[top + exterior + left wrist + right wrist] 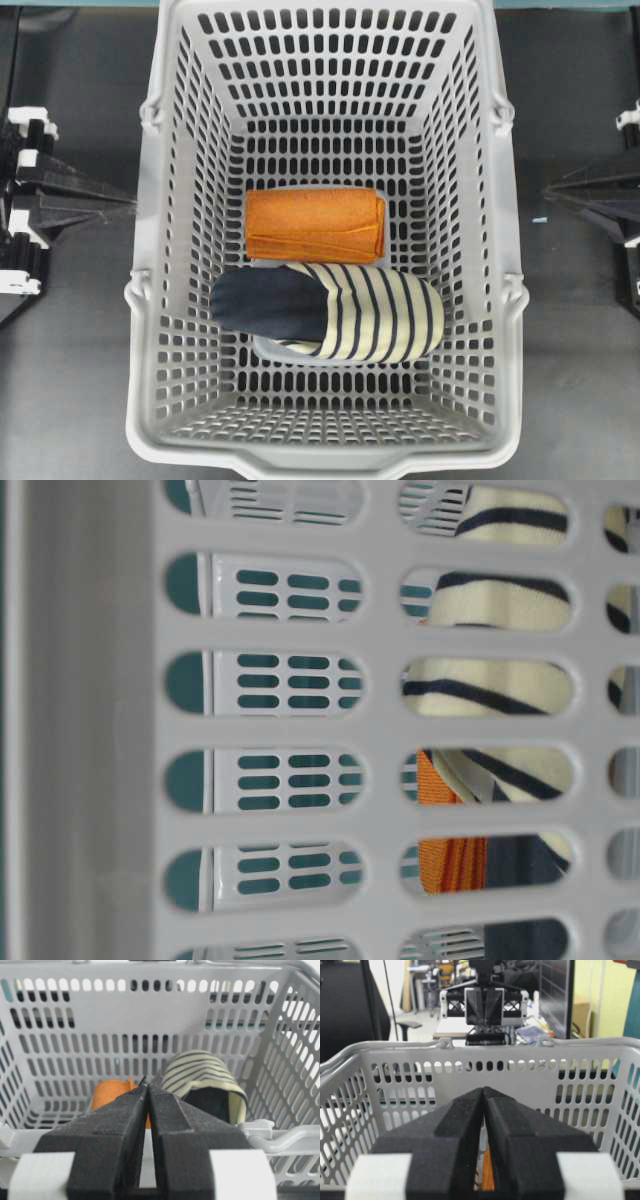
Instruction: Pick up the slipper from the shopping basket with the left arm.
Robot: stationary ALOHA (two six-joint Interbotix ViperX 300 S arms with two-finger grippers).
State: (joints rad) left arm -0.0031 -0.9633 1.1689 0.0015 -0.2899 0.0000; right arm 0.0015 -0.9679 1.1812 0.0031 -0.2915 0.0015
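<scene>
The slipper (330,312) is cream with navy stripes and a dark insole. It lies sole down on the floor of the grey shopping basket (150,300), toe to the right. My left gripper (128,206) hangs outside the basket's left wall, shut with nothing in it. From the left wrist, its closed tips (148,1085) point over the near rim (280,1137) toward the slipper (200,1075), whose dark opening faces me. My right gripper (550,192) is shut and empty outside the right wall; its tips (483,1090) meet in front of the basket (530,1055).
A folded orange cloth (315,225) lies just behind the slipper, touching it; it also shows in the left wrist view as the orange cloth (112,1095). The table-level view looks through wall slots at the slipper (490,685) and cloth (450,865). Dark tabletop (70,380) flanks the basket.
</scene>
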